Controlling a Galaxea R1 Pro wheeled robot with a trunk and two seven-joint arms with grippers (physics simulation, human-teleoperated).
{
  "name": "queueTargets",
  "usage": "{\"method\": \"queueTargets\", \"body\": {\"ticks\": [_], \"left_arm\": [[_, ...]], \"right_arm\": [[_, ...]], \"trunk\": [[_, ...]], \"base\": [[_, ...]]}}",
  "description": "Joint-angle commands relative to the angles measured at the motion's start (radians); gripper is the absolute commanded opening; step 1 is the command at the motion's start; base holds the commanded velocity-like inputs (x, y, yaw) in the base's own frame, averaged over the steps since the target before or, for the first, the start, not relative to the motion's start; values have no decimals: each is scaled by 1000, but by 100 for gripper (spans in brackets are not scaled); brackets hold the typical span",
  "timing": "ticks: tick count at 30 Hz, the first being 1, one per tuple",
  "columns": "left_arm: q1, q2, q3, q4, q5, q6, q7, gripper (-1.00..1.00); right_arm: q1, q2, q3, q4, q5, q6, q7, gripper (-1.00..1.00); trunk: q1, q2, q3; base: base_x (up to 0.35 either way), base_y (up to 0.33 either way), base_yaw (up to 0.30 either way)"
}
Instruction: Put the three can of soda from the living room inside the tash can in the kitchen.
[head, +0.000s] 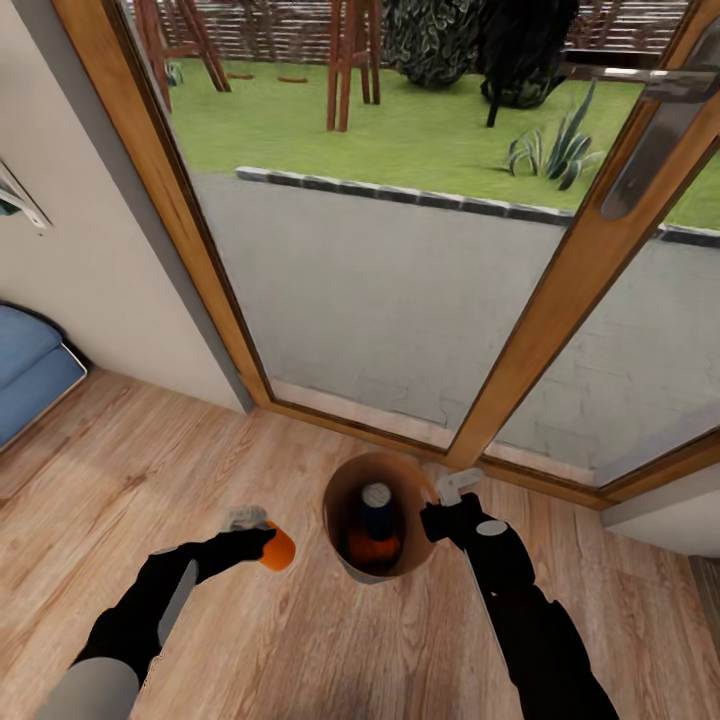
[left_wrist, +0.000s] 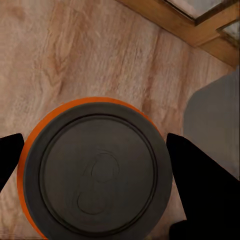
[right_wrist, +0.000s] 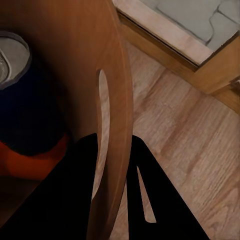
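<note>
Orange can (head: 277, 546) sits clenched in my left tool (head: 262, 543), its grey top (left_wrist: 98, 167) between the two fingers. To finish well, I judge I should carry it across until it is squarely over the bin's mouth and let go only then. My right tool (head: 432, 518) pinches the bin's rim (right_wrist: 120, 125), holding the tash can (head: 378, 515) above the wood floor (head: 300, 640). Inside lie the blue can (head: 377, 508) and another orange one (head: 372, 550). The held can hangs just beside the bin.
</note>
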Motion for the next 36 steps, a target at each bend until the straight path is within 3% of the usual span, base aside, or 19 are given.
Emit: {"method": "queueTargets", "body": {"ticks": [1,8,12,13,26,30,34,36], "left_arm": [[0,6,0,-13,-1,28,-18,-100],[0,13,0,-59,0,108,-35,-100],[0,13,1,-70,1,143,-92,-100],[0,14,1,-76,1,157,-133,-100],[0,20,4,-88,3,244,-222,-100],[0,29,1,-131,-2,300,-272,-100],[0,34,0,-147,-3,325,-284,-100],[0,50,-2,-160,-2,346,-287,-100]], "right_arm": [[0,0,1,2,-15,-4,3,-100],[0,-2,0,70,-13,-57,-5,-100],[0,-7,-3,96,-13,-69,-10,-100],[0,-7,-3,113,-13,-86,-13,-100],[0,-8,-6,170,-13,-134,-20,-100],[0,-9,-6,174,-13,-141,-21,-100],[0,-9,-6,175,-13,-142,-21,-100],[0,-9,-6,175,-13,-144,-21,-100]], "trunk": [[0,0,0],[0,0,0],[0,0,0],[0,0,0],[0,0,0],[0,0,0],[0,0,0],[0,0,0]], "base": [[0,0,0],[0,0,0],[0,0,0],[0,0,0],[0,0,0],[0,0,0],[0,0,0],[0,0,0]]}}
